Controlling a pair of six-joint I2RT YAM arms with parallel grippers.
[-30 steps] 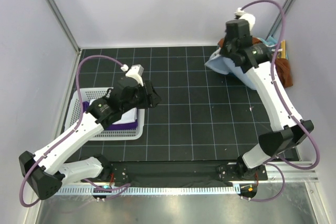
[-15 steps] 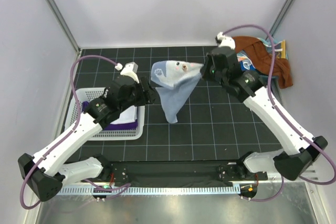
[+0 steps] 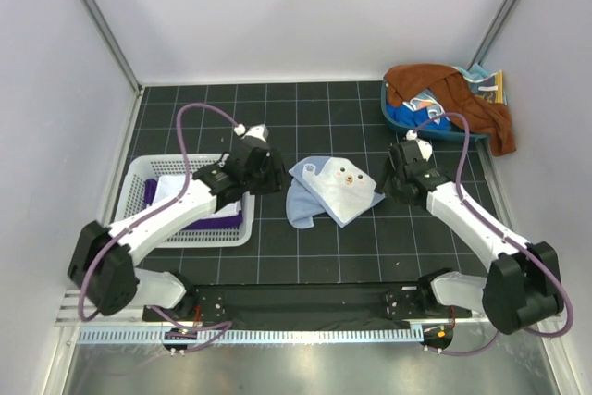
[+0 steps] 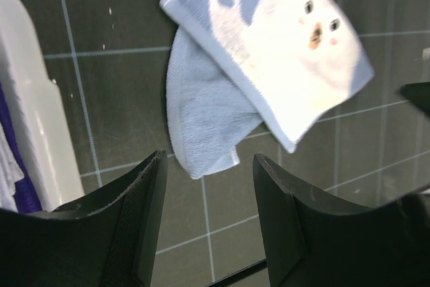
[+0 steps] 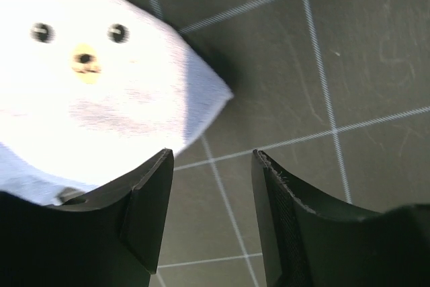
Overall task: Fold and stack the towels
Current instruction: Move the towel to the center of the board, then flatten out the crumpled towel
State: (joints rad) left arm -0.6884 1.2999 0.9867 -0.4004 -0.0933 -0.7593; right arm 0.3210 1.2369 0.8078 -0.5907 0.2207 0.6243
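Bear-face towel [image 3: 328, 190] loose, purple towel [image 3: 151, 193], white towel [image 3: 172, 188] in basket [image 3: 185, 239], brown towel [image 3: 444, 85] over bin [image 3: 401, 123], both jaws apart

The black gridded table [image 3: 351, 247] carries a crumpled light blue bear towel [image 3: 324, 193] at its centre, a white slotted basket [image 3: 185, 236] at nine o'clock, and a blue tub [image 3: 412, 129] at one o'clock.
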